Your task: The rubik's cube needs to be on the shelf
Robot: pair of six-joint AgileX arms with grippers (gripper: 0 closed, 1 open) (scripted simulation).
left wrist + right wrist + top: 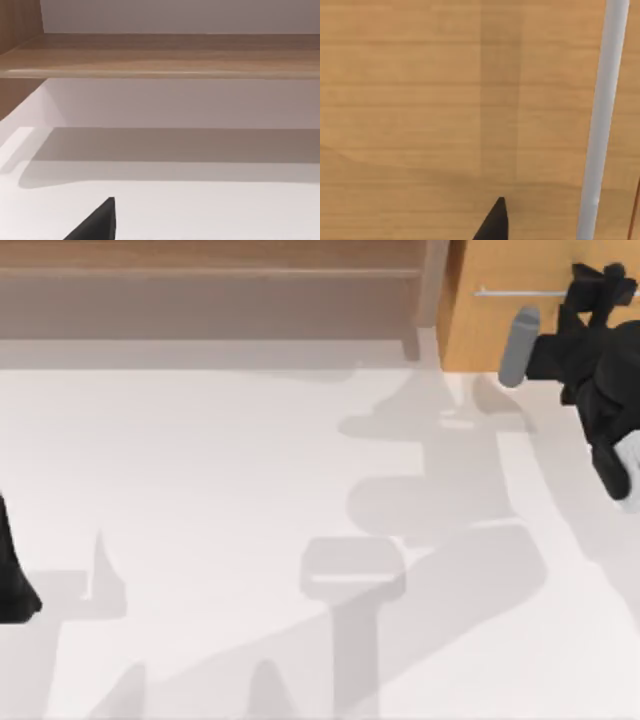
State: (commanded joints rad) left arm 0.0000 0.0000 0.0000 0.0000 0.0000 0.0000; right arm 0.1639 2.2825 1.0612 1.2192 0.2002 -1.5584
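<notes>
The rubik's cube is out of view. The shelf (210,275) is a long, low, light-brown board along the table's back edge, with a grey recess under it and an upright post (432,290) at its right end. In the left wrist view the shelf (160,55) lies straight ahead, and its top is bare. My right gripper (600,285) is at the back right, against the orange-wood drawer (480,330), close to its thin metal handle (520,292). The right wrist view looks flat onto the drawer front (445,100), with the handle (602,100) close by. My left arm (12,575) is parked at the table's left edge.
The white tabletop (250,490) stretches from the shelf to the near edge, crossed by grey arm shadows. The drawer stands right of the shelf post, at the table's back right corner.
</notes>
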